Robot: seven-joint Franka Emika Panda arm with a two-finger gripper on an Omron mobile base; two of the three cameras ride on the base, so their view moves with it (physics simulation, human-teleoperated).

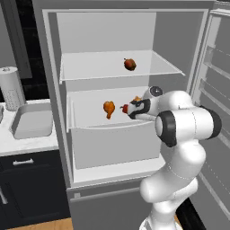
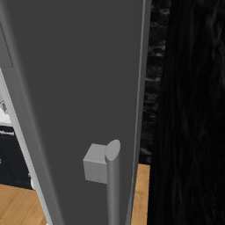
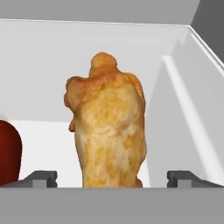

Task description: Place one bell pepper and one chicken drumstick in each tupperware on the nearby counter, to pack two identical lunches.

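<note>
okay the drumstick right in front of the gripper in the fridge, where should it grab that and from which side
Judging by the hand view, grip the chicken drumstick across its broad, meaty middle, coming straight in from the fridge's open front as the gripper already points. It stands upright, narrow end up, and sits centred between the open fingertips, which clear its widest part. The dark red item at the left edge stands close, so keep centred.
</note>
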